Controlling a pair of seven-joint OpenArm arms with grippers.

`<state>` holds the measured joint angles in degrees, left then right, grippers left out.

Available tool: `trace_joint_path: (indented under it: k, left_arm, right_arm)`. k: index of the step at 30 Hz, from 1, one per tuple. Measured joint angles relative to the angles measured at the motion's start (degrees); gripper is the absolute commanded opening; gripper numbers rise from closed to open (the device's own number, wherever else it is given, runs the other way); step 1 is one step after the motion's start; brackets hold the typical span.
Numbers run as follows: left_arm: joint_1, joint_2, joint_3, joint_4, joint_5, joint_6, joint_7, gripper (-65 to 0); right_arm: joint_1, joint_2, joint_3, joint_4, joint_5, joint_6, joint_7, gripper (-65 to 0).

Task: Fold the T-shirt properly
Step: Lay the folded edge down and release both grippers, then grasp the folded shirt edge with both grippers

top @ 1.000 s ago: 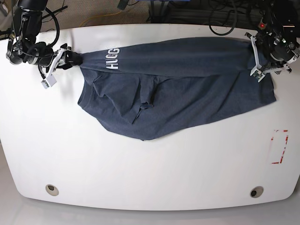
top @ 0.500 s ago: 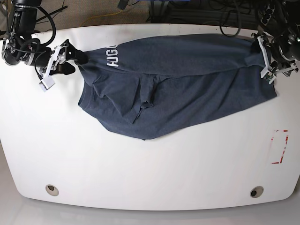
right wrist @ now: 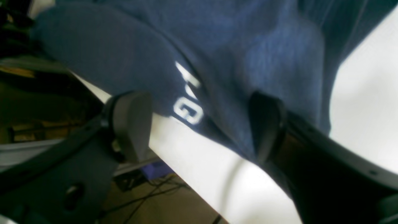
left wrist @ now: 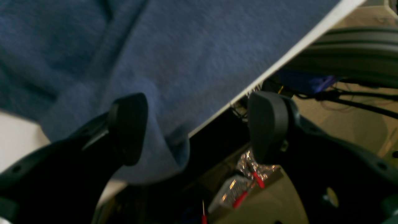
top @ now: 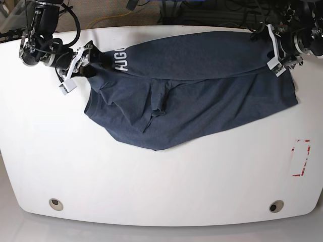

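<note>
I have the T-shirt [top: 197, 98] spread across the far half of the white desk [top: 151, 186], its upper band folded over along the back edge and a rumpled flap hanging toward me near the middle. My right gripper [top: 83, 63] sits at the shirt's end on the left of the base view; in the right wrist view its fingers [right wrist: 132, 124] stand apart with the cloth lying between them, not pinched. White block lettering [top: 122, 59] runs beside that gripper; I can make out something like "UGO" from the base view, and only a "G" clearly in the right wrist view, the rest hidden in the fold. My left gripper [top: 278, 50] is at the opposite end, by the desk's far corner; in the left wrist view its fingers [left wrist: 129, 127] are also spread, with a corner of fabric draped beside one finger and the other out past the desk edge. A red-and-white rectangular marking [top: 301, 157] lies on the desk, well apart from the shirt.
</note>
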<state>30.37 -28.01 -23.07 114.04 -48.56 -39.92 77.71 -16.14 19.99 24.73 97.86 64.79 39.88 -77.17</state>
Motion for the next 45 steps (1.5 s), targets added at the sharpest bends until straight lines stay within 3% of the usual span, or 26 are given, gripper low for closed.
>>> trace_joint_path:
  k: [6,11,16,20,23,29,32,37,40,45]
  left_arm:
    - [-0.22,0.55,6.21,-1.05,16.06,0.00,-0.66,-27.2]
    - [0.28,2.64,11.10,-1.97,29.11,-0.02,-7.28,-27.2]
    - [0.13,2.21,12.59,-3.02,35.71,0.00,-7.65,-27.2]
    - [-0.17,-1.03,12.92,-3.19,35.91,-0.02,-7.78,-27.2]
    - [-3.04,-3.21,13.38,-3.23,36.33,-0.02,-8.07,-27.2]
    - [-8.59,-9.16,17.40,-8.17,36.37,0.00,-10.82,-27.2]
    - [-8.72,-11.10,18.67,-9.90,36.70,-0.02,-14.25,-27.2]
    - [-8.57,-13.86,18.01,-7.78,33.66,-0.04,-13.66,-27.2]
    - [-8.09,-14.91,14.58,-3.48,26.91,-0.02,-11.78,-27.2]
    - [-7.56,-14.47,5.73,0.04,13.77,-0.02,-3.82,-27.2]
  right_arm:
    - [1.22,-2.75,0.00,-0.04,-2.12,0.02,0.02,-18.4]
    - [3.48,-3.04,0.24,-1.22,-4.13,0.04,0.46,-18.5]
    - [5.92,-4.20,0.31,-4.48,-15.72,-0.15,0.46,-18.5]
    - [7.78,-4.22,0.31,-7.13,-24.35,0.09,5.46,-18.5]
    - [8.57,-3.21,0.35,-9.62,-26.03,0.70,9.29,-18.5]
    - [10.23,1.57,0.63,-13.14,-30.53,0.07,10.95,-18.5]
    - [9.49,2.60,0.81,-13.18,-30.51,0.09,11.39,-18.5]
    - [8.74,3.23,0.48,-10.69,-26.91,0.04,9.03,-18.5]
    - [7.63,4.00,0.66,-6.84,-23.56,0.02,7.45,-18.5]
    - [6.86,3.98,0.68,-0.33,-17.90,0.04,5.68,-18.5]
